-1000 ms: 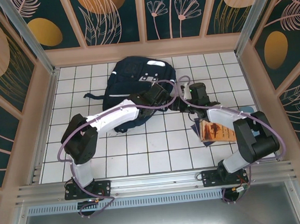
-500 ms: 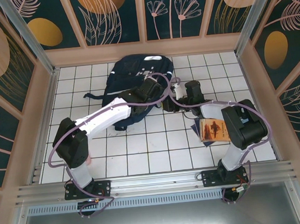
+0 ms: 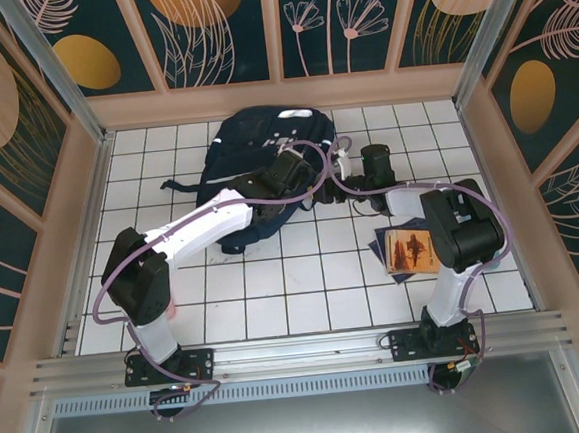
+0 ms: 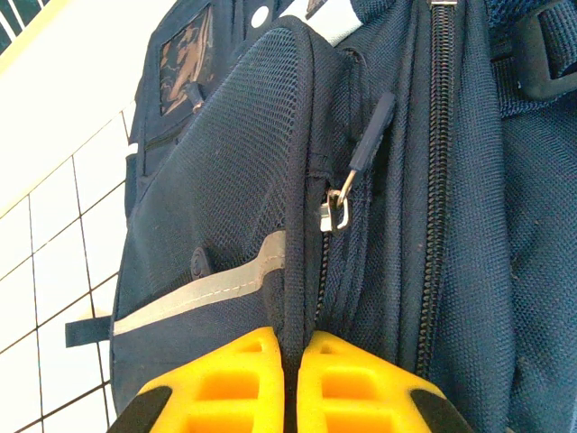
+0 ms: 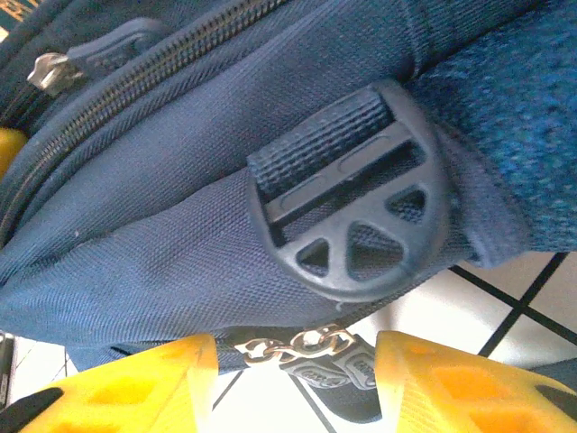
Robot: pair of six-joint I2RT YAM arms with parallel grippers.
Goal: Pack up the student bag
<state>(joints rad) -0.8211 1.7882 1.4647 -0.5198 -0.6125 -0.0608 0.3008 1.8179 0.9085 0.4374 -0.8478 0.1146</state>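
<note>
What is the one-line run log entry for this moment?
left end effector: shut on student bag seam | right end effector: open around zipper pull | book: on table, outside bag

— Where is the student bag (image 3: 250, 164)?
— Straight ahead of the left claw (image 4: 290, 352), with its seam edge pinched between the fingers. A zipper pull (image 4: 338, 212) hangs just beyond the tips, slightly right.
— And the right claw (image 5: 296, 361)?
— Against the bag's side. A strap buckle (image 5: 347, 212) sits just ahead of it, and a small chain (image 5: 293, 344) lies between its parted fingers.
— The book (image 3: 410, 250)?
— On the table (image 3: 274, 278), behind the right claw and apart from the bag.
</note>
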